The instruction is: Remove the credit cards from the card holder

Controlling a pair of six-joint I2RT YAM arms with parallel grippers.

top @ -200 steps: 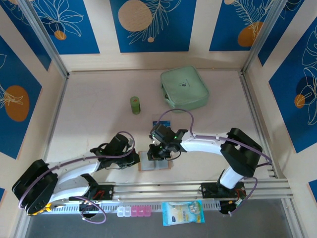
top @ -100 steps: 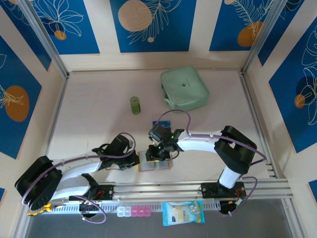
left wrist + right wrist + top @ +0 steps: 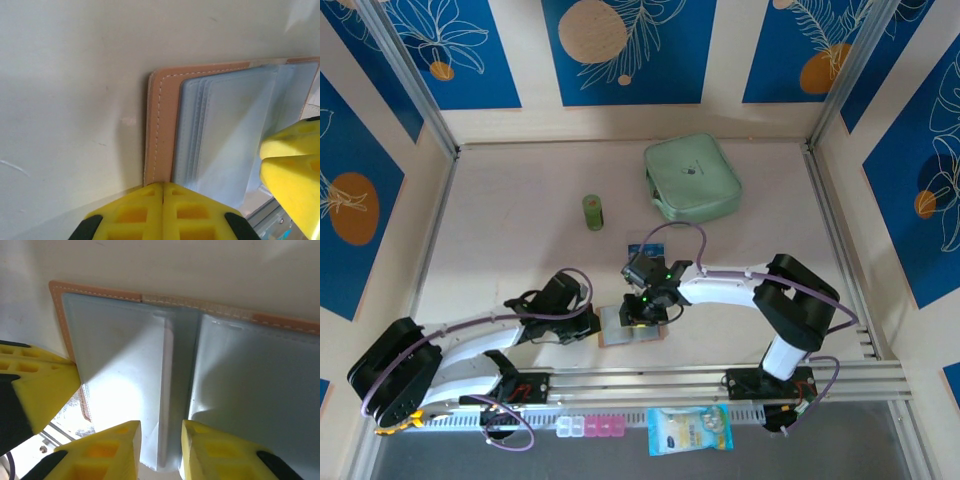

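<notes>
Tan leather marks your target: from above, the card holder (image 3: 620, 336) lies open and flat on the table (image 3: 520, 230), close to the near rail and between the two wrists. Your left gripper (image 3: 597, 322) is at its left edge and your right gripper (image 3: 642, 314) hangs over its middle. A small blue card (image 3: 638, 246) lies on the table just beyond the right wrist, apart from the holder

On your left wrist camera, the left gripper (image 3: 163, 192) has its yellow fingers pressed together with nothing between them. Their tips are at the holder's tan stitched corner, though you cannot tell whether they bear down on it. The grey slots (image 3: 235, 135) spread away to the right

On your right wrist camera, the right gripper (image 3: 160, 429) has its jaws narrowly apart, one on either side of the pale ridge (image 3: 167, 385) at the holder's centre fold. A sliver of gap shows on each side, so they grip nothing. A finger of the left gripper shows at the holder's left edge
</notes>
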